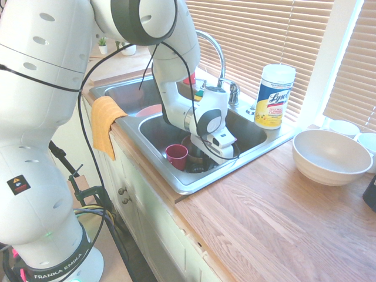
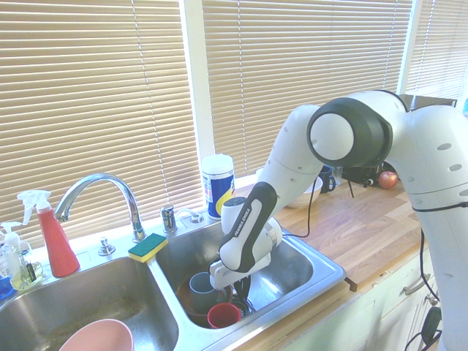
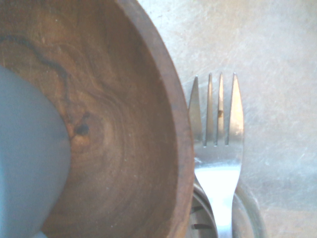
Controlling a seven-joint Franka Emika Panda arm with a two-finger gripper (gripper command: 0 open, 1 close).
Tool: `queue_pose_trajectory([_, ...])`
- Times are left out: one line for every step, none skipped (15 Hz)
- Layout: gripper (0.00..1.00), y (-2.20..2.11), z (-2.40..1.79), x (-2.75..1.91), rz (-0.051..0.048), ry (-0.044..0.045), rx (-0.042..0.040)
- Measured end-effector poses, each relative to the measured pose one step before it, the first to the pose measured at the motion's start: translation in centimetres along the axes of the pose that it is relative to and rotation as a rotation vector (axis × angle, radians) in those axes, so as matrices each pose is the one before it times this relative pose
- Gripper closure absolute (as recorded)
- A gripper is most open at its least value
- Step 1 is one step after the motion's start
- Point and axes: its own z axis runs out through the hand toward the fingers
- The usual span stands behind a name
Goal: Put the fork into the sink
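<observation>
I have the gripper [image 2: 241, 293] low in the sink [image 2: 293, 268], its fingers closed; from here I can't quite tell whether they pinch the fork [image 3: 218, 174]. Up close I see the fork in the basin, beside the wooden bowl [image 3: 133, 144] and over the drain [image 3: 202, 212]. The blue-gray mug [image 2: 202, 292] sits in that bowl, near the red cup [image 2: 224, 316].
</observation>
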Motion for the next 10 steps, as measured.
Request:
queue_pose_trajectory([0.0, 0.109, 0.038, 0.151, 0.00651, -0.00056, -0.00072])
queue_pose_trajectory([0.0, 0.199, 0.056, 0.278, 0.01559, -0.00237, -0.00082])
queue_pose_trajectory([0.0, 0.132, 0.016, 0.206, 0.01687, -0.00511, 0.00108])
queue_pose_trajectory([0.0, 0.074, -0.028, 0.197, 0.00798, -0.00035, 0.00082])
queue_pose_trajectory([0.0, 0.05, -0.025, 0.139, 0.00372, 0.00087, 0.00029])
queue_pose_trajectory([0.0, -0.006, -0.068, 0.061, 0.00052, 0.00206, 0.00053])
queue_pose_trajectory([0.0, -0.11, -0.295, 0.005, -0.00381, 0.00664, 0.00258])
queue_pose_trajectory([0.0, -0.339, -0.84, -0.086, -0.01395, 0.01444, 0.00692])
queue_pose_trajectory([0.0, -0.476, -1.601, -0.09, -0.02017, 0.01839, 0.00654])
queue_pose_trajectory([0.0, -0.54, -2.509, -0.11, -0.01921, 0.01035, 0.00697])
